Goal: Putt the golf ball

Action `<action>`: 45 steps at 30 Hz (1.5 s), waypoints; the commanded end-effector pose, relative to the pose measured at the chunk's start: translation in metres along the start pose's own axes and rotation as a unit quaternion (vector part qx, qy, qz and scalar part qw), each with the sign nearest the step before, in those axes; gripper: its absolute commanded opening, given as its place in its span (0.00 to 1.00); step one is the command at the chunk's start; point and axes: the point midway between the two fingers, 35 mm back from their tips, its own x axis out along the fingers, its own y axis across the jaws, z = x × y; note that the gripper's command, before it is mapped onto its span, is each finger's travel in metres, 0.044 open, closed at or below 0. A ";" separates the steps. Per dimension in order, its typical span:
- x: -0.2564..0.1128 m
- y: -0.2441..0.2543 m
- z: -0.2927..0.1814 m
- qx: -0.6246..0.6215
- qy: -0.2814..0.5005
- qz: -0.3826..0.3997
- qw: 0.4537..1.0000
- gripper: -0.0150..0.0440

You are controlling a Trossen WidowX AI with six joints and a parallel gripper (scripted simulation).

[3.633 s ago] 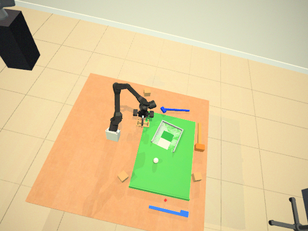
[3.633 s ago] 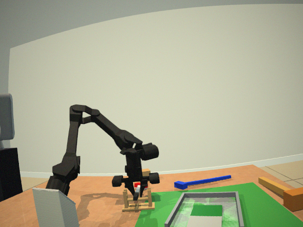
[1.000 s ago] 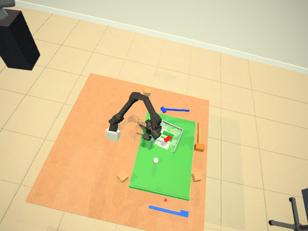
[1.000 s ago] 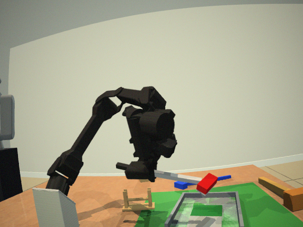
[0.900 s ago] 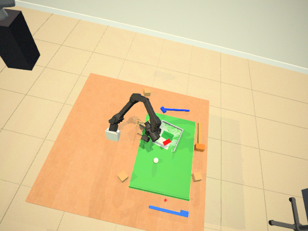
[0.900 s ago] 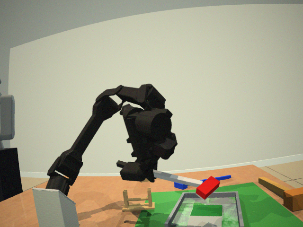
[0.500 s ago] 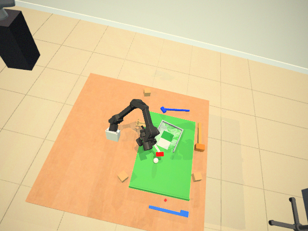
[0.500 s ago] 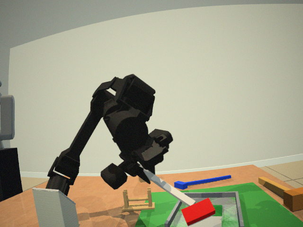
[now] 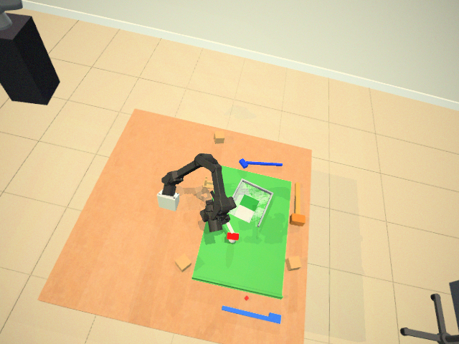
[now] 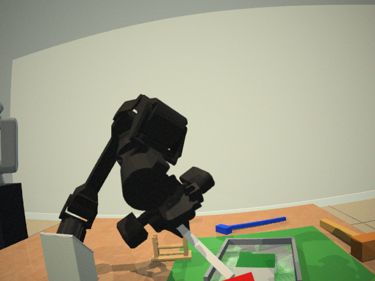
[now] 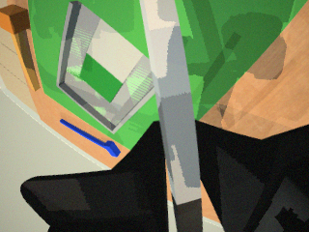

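My gripper (image 9: 225, 221) (image 10: 180, 227) (image 11: 169, 125) is shut on the grey shaft of the red putter. The putter's shaft (image 9: 230, 227) (image 10: 208, 254) (image 11: 176, 106) slants down from the fingers. Its red head (image 9: 232, 235) (image 10: 242, 277) is partly over the white golf ball (image 9: 232, 241) in the top view; I cannot tell whether they touch. The ball is out of view in the other two views. The pale ramp (image 9: 244, 213) (image 10: 255, 273) (image 11: 113, 41) leads up to the dark green raised square (image 9: 249, 202) (image 10: 255, 260) (image 11: 101, 77) inside grey walls.
The green mat (image 9: 252, 266) carries the ramp. A wooden rack (image 9: 208, 182) (image 10: 171, 257) stands near the arm. A blue mallet (image 9: 263, 163) (image 10: 254, 223) lies behind, an orange mallet (image 9: 297, 218) (image 10: 363, 246) at the right, a light blue club (image 9: 274, 317) in front. Wooden cubes (image 9: 219, 137) (image 9: 182, 262) surround the mat.
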 end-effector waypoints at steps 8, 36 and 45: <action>0.007 -0.022 0.020 0.037 0.017 0.013 0.999 0.25; 0.018 -0.052 0.042 0.052 0.024 0.015 0.998 0.25; 0.021 -0.053 0.040 0.058 0.029 0.011 0.998 0.25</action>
